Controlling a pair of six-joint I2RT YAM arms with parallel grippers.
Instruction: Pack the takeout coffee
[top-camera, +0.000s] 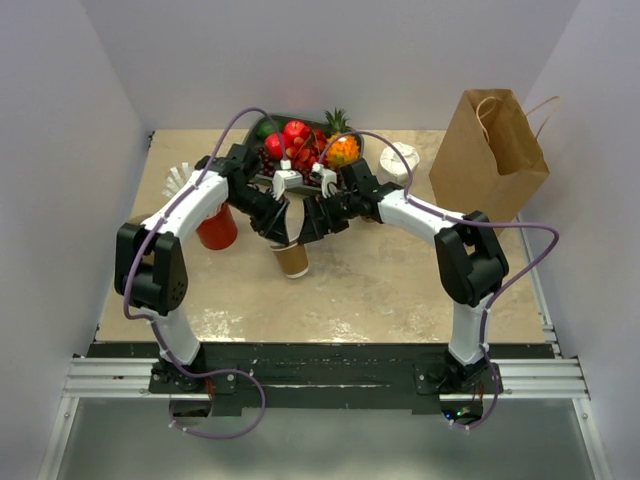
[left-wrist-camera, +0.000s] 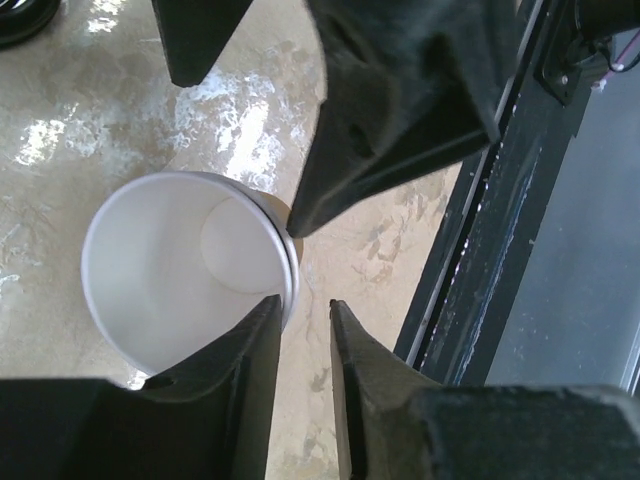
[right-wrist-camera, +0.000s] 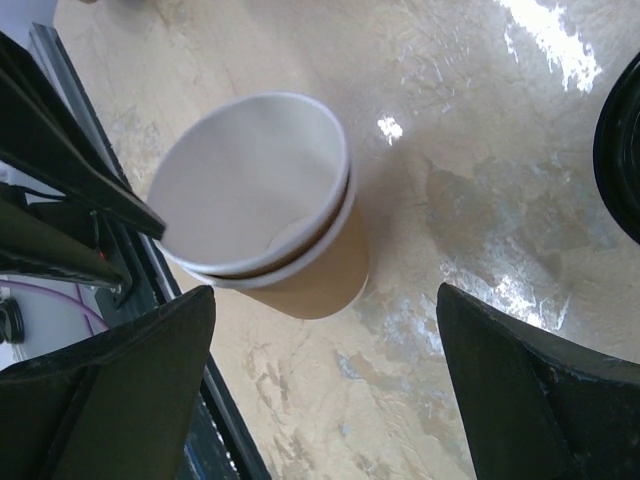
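Left hand (left-wrist-camera: 304, 302) is hovering right at the cup (left-wrist-camera: 170, 270), fingers (left-wrist-camera: 250, 370) standing only a narrow slit apart w/ bare table (left-wrist-camera: 100, 130) showing thru the gap, so it's gripping nothing. One finger is crossing the rim in that view; touching or not, can't tell. Right hand (right-wrist-camera: 325, 295) is hanging wide open on the other side, cup sitting just ahead of its spread fingers, no contact I can see. Both arms are leaning in over it mid-table, on the near side of the fruit (top-camera: 295, 130), w/ the red cup (top-camera: 217, 228) just off to the left.

Progress-wise, I'm calling this early. Cup is standing on the table, neither hand is holding it, and the bag (top-camera: 490, 150) is standing upright at the back right, well apart. Left to do, as I'm reading it: get a lid on, take a proper grip, carry it across, lower it in.

As for looks, it's a small tapered brown paper cup, white inside, upright. It's showing two rims, one nested in the other, prob. two cups stacked. Top is open, no lid on it, bottom showing white and dry. Something dark and curved is poking into the right wrist view at far right; can't tell if that's a lid.
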